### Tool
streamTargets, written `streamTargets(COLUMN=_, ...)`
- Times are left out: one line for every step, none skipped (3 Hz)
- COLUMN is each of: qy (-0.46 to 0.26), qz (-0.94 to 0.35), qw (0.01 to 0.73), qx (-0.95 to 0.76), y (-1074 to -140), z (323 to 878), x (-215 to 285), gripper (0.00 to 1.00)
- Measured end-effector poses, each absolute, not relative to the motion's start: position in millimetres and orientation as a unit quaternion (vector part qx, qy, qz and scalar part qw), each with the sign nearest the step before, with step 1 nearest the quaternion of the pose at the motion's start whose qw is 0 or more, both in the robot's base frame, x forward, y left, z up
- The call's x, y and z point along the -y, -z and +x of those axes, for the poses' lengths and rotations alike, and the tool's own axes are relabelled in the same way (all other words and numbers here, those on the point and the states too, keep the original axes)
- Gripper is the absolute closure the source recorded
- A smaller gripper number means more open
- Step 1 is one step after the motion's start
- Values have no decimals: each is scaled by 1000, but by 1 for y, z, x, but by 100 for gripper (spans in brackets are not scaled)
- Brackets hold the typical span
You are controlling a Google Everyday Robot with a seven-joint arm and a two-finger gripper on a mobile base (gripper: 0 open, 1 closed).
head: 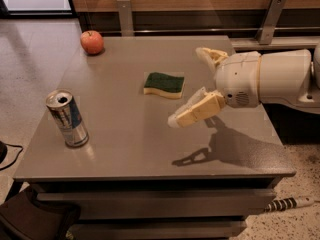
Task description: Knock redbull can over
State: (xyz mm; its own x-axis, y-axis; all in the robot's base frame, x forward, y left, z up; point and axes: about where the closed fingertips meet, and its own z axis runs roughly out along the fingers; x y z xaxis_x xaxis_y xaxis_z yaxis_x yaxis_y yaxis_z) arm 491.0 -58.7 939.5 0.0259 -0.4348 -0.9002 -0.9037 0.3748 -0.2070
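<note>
The redbull can (pixel 67 118) stands upright near the left front of the grey table (pixel 130 149), silver with blue panels and an open top. My gripper (pixel 187 86) hovers above the table's right half, to the right of the can and well apart from it. Its two cream fingers are spread open and empty, one finger (pixel 196 111) pointing left and down, the other (pixel 210 55) behind it. The white arm reaches in from the right edge.
A green and yellow sponge (pixel 164 84) lies in the middle of the table, just left of the gripper. A red apple (pixel 92 42) sits at the far left corner. A dark bag (pixel 35 219) lies on the floor at the front left.
</note>
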Motion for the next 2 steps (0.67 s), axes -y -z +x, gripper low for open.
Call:
streamTargets(qy=-232, qz=-508, qw=504, qx=-659, y=-940, z=491, x=59, gripper=0)
streamTargets(qy=-251, qz=-509, qw=504, qx=-651, y=-930, z=492, x=42, gripper=0)
